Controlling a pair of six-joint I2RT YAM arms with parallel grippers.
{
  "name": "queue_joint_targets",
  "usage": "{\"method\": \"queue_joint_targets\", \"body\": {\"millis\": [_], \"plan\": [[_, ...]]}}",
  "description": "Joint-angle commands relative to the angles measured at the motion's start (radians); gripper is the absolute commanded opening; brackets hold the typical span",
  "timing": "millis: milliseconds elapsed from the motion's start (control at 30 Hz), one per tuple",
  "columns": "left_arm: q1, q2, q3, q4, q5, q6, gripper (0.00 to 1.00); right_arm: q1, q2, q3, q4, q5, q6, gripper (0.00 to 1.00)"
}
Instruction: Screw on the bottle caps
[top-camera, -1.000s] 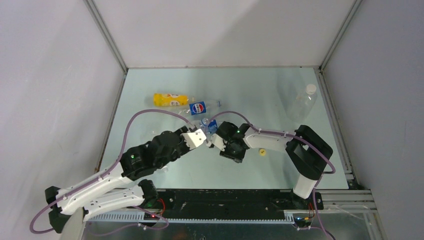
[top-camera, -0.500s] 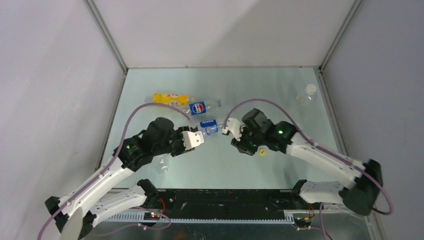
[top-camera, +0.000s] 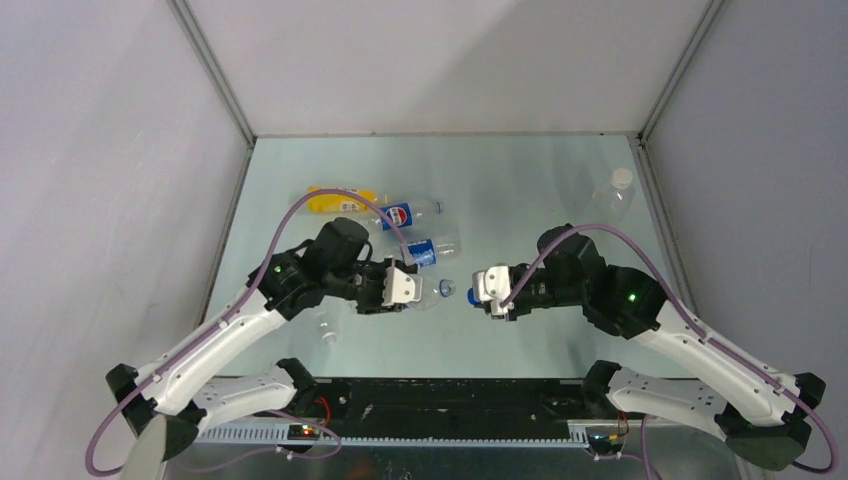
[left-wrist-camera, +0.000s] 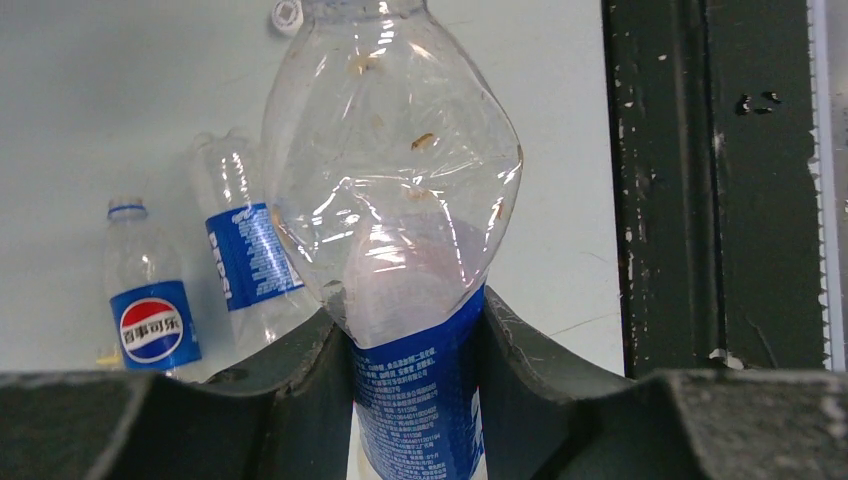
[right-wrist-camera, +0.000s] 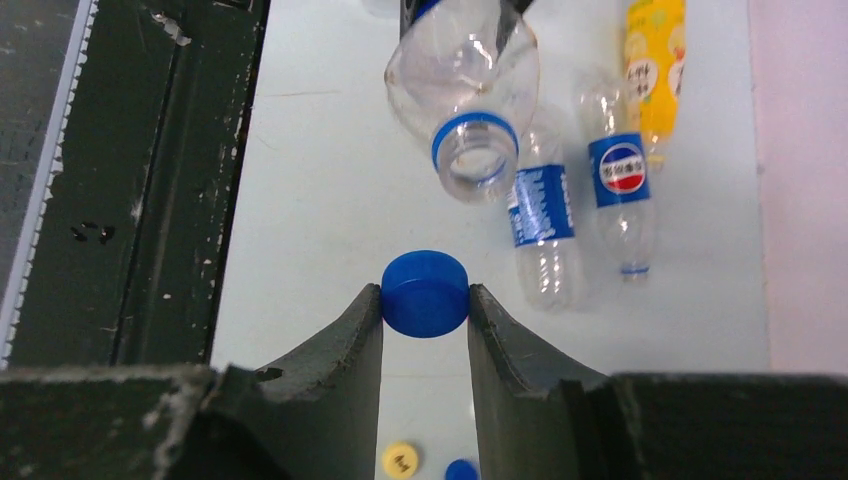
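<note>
My left gripper is shut on the blue-labelled middle of a clear, dented bottle. The bottle is held off the table, and its open blue-ringed mouth points right. My right gripper faces it and is shut on a blue bottle cap at its fingertips. A small gap separates the cap from the bottle mouth. In the left wrist view the jaws squeeze the label from both sides.
Behind the left gripper lie a yellow bottle, a Pepsi-labelled bottle and a blue-labelled bottle. A clear bottle with a white cap stands at the far right. A yellow cap and a blue cap lie below the right gripper.
The right arm has swung out to the right, and its gripper with the cap has risen well up. The left gripper has shifted slightly nearer with the bottle, whose mouth now faces the cap.
</note>
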Motion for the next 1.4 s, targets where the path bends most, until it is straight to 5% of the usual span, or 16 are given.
{"method": "queue_joint_targets", "body": {"millis": [0, 1367], "plan": [[-0.005, 0.019, 0.047, 0.004, 0.116, 0.036, 0.23, 0.022, -0.006, 0.018, 0.092, -0.053, -0.148, 0.0], [-0.024, 0.012, 0.009, 0.183, 0.253, -0.077, 0.21, 0.104, 0.092, 0.017, 0.083, -0.089, -0.266, 0.0]]}}
